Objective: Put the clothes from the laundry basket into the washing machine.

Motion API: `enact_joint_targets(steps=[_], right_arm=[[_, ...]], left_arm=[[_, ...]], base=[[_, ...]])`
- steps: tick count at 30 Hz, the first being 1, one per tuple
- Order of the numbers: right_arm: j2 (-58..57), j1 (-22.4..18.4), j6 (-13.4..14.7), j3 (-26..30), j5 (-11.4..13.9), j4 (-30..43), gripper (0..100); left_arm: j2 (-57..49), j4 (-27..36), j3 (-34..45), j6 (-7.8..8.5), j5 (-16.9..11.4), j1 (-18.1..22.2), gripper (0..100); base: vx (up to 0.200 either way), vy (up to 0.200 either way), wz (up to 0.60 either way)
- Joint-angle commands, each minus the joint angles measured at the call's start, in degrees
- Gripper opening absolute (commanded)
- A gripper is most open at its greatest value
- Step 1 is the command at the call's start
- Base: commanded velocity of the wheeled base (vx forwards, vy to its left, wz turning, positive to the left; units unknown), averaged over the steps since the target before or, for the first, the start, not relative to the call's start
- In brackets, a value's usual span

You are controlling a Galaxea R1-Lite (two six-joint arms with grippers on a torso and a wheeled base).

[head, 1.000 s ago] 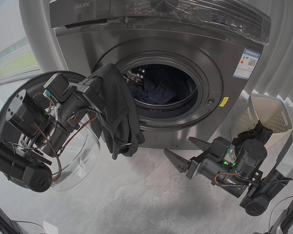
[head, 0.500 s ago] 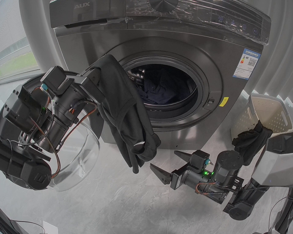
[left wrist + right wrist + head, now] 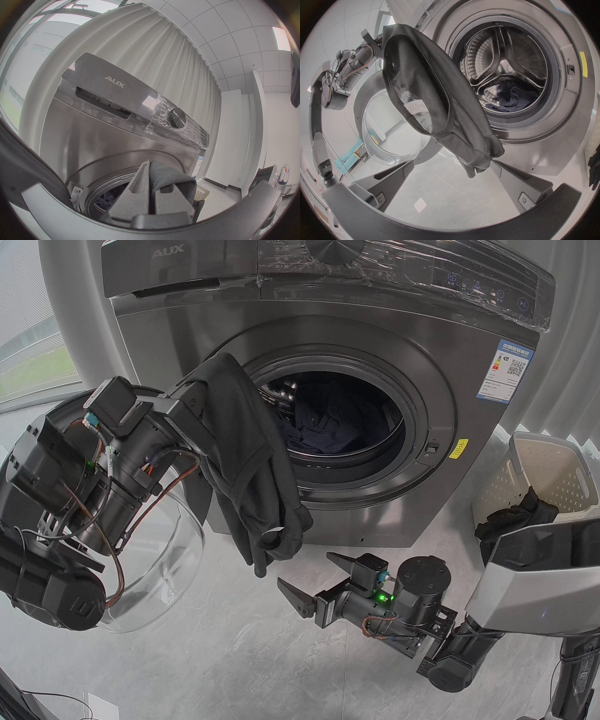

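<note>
While pinched at its top fold between the closed fingers of the left gripper [image 3: 152,187]: dark garment [image 3: 250,465], hanging outside the washing machine [image 3: 387,321], against the left rim of its open mouth, tail dangling above the grey floor [image 3: 250,652]. Already inside the machine: dark blue clothes [image 3: 325,424]. Right of the machine: laundry basket [image 3: 556,471], with another dark cloth [image 3: 514,520] slung over its near rim. Low over the floor, just below and right of the garment's tail: right gripper [image 3: 304,569], spread wide, holding nothing. Swung open at left, behind the left arm: glass door [image 3: 162,565].
</note>
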Motion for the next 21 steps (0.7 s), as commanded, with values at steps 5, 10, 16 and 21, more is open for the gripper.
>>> enact_joint_targets(steps=[5, 10, 16, 21], right_arm=[[7.2, -0.4, -0.8, -7.8, 0.0, 0.0, 100], [9.5, -0.9, -1.3, -11.3, 0.1, 0.0, 100], [11.6, -4.3, -2.7, -17.2, 0.6, 0.1, 100], [13.1, -6.9, -2.8, -21.6, 1.4, 0.0, 0]], left_arm=[[0.0, 0.0, 0.0, -0.04, -0.1, -0.4, 0], [0.0, 0.0, 0.0, 0.05, -0.1, -0.4, 0], [-0.1, -0.1, -0.1, -0.04, -0.1, -0.4, 0], [-0.1, -0.1, 0.0, -0.04, -0.1, -0.4, 0]], base=[[0.0, 0.0, 0.0], [0.0, 0.0, 0.0], [0.0, 0.0, 0.0], [0.0, 0.0, 0.0]])
